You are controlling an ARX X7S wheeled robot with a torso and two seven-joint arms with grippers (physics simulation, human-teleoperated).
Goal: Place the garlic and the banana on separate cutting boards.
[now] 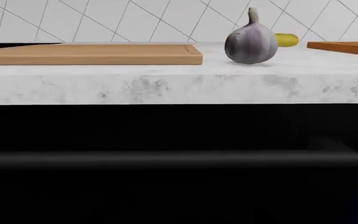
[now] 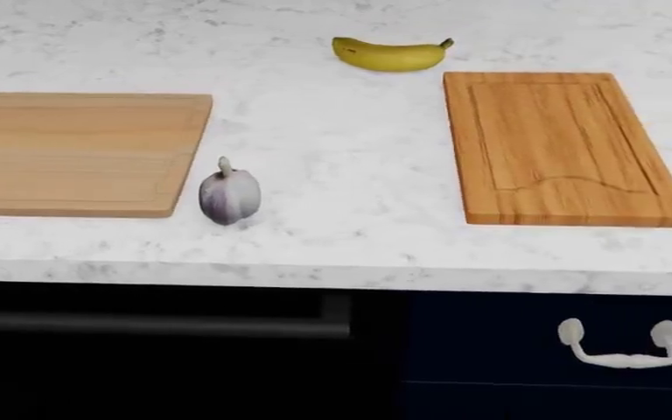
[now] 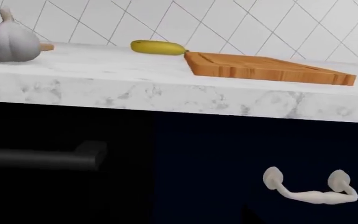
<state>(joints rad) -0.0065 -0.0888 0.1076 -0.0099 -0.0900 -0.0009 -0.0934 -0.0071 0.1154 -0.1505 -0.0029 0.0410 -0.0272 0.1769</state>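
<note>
The garlic point(image 2: 230, 196) stands upright on the white marble counter point(image 2: 336, 254), just right of the pale tan cutting board point(image 2: 73, 153). It also shows in the left wrist view point(image 1: 251, 43) and the right wrist view point(image 3: 9, 40). The banana point(image 2: 390, 54) lies at the back of the counter, beyond the far left corner of the darker orange-brown cutting board point(image 2: 558, 144). The banana point(image 3: 158, 47) and that board point(image 3: 266, 68) show in the right wrist view too. Both boards are bare. No gripper shows in any view; both wrist cameras look at the counter front from just above its edge.
Below the counter is a dark oven front with a black bar handle point(image 2: 196, 324) on the left and a dark blue drawer with a white handle point(image 2: 616, 346) on the right. A white tiled wall point(image 3: 229, 23) stands behind the counter.
</note>
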